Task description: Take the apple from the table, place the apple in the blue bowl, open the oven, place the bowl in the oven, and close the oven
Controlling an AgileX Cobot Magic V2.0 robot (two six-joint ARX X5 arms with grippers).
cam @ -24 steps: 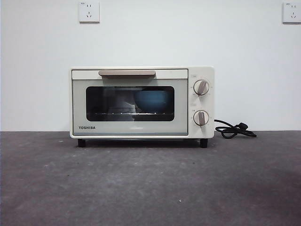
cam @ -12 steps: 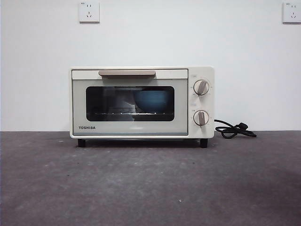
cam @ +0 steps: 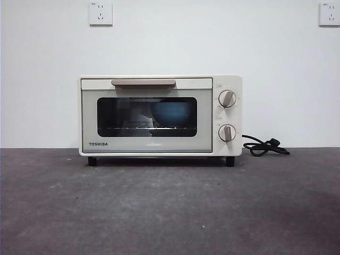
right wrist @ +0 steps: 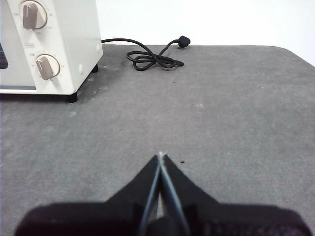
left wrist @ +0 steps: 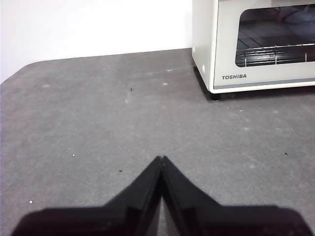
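One oven [cam: 160, 115] with two knobs [cam: 227, 99] at 3 o'clock on its face, one blue bowl [cam: 171, 113] inside, one black cord [cam: 264, 146], two wall sockets [cam: 100, 13].

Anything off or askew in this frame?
Nothing stands out. The oven sits square on the table with its door shut, and the blue bowl is upright on the rack behind the glass. The cord lies loosely coiled beside it, unplugged. Both grippers, left and right, are shut and empty over bare table.

Low front view level across the table [cam: 170, 212] toward the oven [cam: 159, 114]; wrist views flanking, sharing it
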